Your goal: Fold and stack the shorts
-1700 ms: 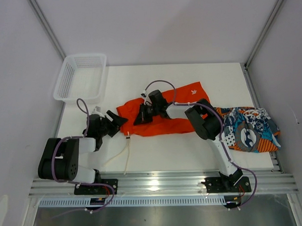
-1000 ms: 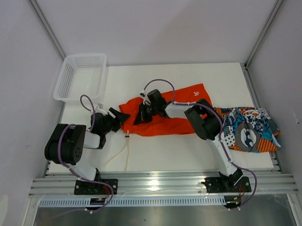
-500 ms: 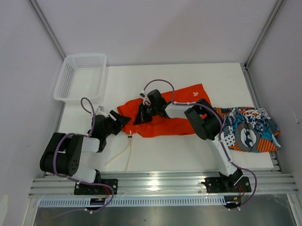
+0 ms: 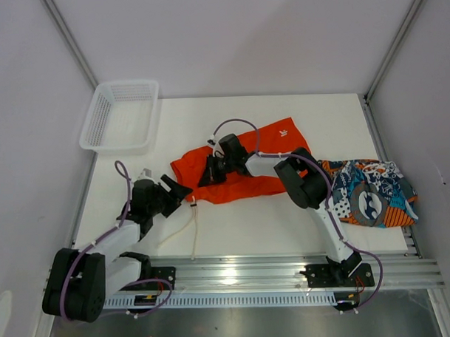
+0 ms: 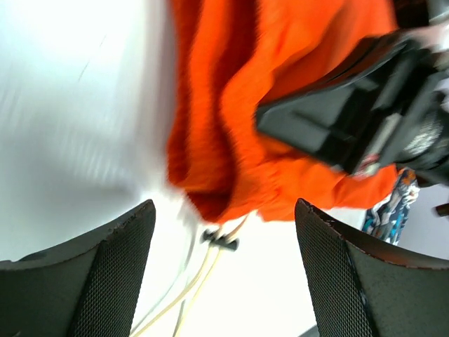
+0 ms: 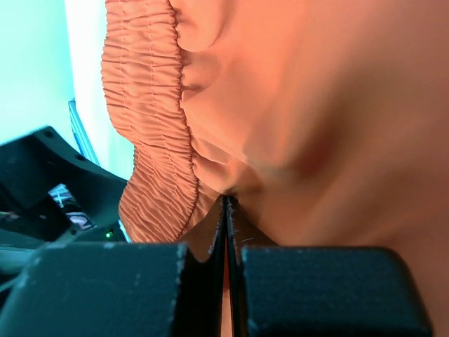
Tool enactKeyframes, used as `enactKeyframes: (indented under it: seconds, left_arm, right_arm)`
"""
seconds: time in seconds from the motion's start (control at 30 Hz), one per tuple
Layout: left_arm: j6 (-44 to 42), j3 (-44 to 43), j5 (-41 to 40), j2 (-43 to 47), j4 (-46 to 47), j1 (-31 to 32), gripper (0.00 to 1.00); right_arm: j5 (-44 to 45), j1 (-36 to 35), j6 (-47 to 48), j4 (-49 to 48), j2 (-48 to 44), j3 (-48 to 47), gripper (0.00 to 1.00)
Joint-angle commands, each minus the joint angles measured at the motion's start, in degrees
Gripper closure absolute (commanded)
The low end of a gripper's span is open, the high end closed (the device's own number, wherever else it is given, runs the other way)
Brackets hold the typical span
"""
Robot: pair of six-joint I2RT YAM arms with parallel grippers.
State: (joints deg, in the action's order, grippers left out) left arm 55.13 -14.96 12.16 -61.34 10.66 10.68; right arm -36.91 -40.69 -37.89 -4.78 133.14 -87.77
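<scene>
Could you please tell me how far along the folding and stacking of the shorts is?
Done: nothing stacked; the printed shorts lie apart at the right, bundled, fold unclear. In hand: the right pincer is shut on the orange shorts, which lie rumpled mid-table; the open left pincer is by their waistband end. Left: fold the orange pair, then stack both.

left claw (image 4: 181, 191): jaws wide apart, held low | right claw (image 4: 205, 179): jaws pressed together, arm reaching left

orange shorts (image 4: 244, 188) lay rumpled in the middle, white drawstring (image 4: 192, 230) trailing out front-left, blue, teal and orange printed shorts (image 4: 370, 194) sat crumpled off to the right
</scene>
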Motion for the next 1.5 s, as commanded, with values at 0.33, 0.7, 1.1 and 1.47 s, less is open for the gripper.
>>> enactKeyframes:
  seconds: [0.33,0.7,1.1,1.47]
  left_arm:
    - [11.7,6.8,2.7,-3.4,10.0,3.7,0.18]
    - [17.0,6.3,-4.6,-14.0,20.4,6.9,0.19]
    - [13.8,9.1,-17.9,-15.6,27.0,7.0,0.19]
    - [11.3,10.8,-20.6,-15.1,31.4,7.4,0.19]
  right_arm:
    - [3.5,-0.4,0.9,2.3,3.0,0.3,1.0]
    - [3.2,-0.5,0.7,1.7,2.6,0.9,1.0]
    - [2.9,-1.1,3.0,2.1,2.8,3.1,1.0]
    - [2.0,-2.0,5.4,3.8,3.8,2.2,1.0]
